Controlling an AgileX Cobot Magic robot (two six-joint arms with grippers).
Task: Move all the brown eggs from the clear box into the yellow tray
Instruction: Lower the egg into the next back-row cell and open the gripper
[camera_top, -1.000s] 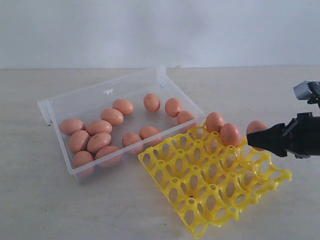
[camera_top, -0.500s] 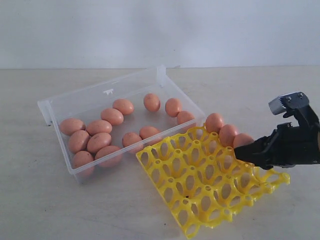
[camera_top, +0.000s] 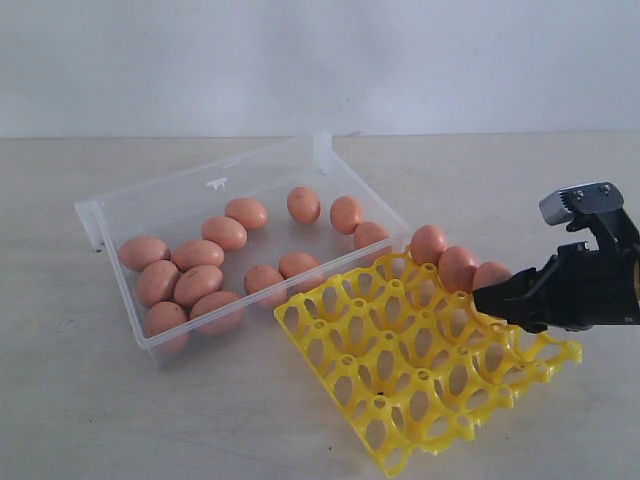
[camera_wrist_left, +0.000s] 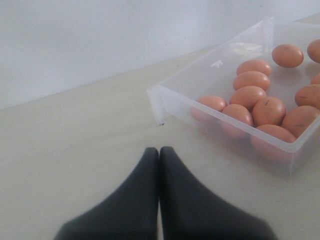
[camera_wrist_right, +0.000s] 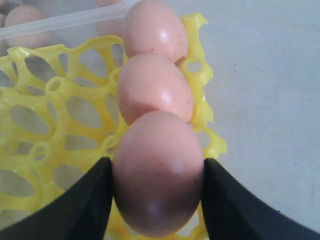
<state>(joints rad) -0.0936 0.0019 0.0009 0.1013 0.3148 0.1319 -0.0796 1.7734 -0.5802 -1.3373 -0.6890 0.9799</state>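
My right gripper (camera_top: 492, 292) is shut on a brown egg (camera_wrist_right: 157, 165), its black fingers (camera_wrist_right: 85, 200) pressed to both sides. The egg sits low over a cup in the back row of the yellow tray (camera_top: 420, 380), touching the nearer of two eggs (camera_top: 458, 268) standing in that row. The clear box (camera_top: 200, 185) lies to the left of the tray and holds several brown eggs (camera_top: 225, 232). In the left wrist view my left gripper (camera_wrist_left: 159, 152) is shut and empty, resting short of the box's end wall (camera_wrist_left: 165, 97). It does not show in the exterior view.
The tray lies at an angle with one corner against the box's near right side. Bare table (camera_top: 150, 420) surrounds both. A plain wall (camera_top: 320, 60) rises behind the table.
My right gripper has come down and slightly left with the egg, bringing it against the two eggs in the tray's back row. The tray shifted a little.
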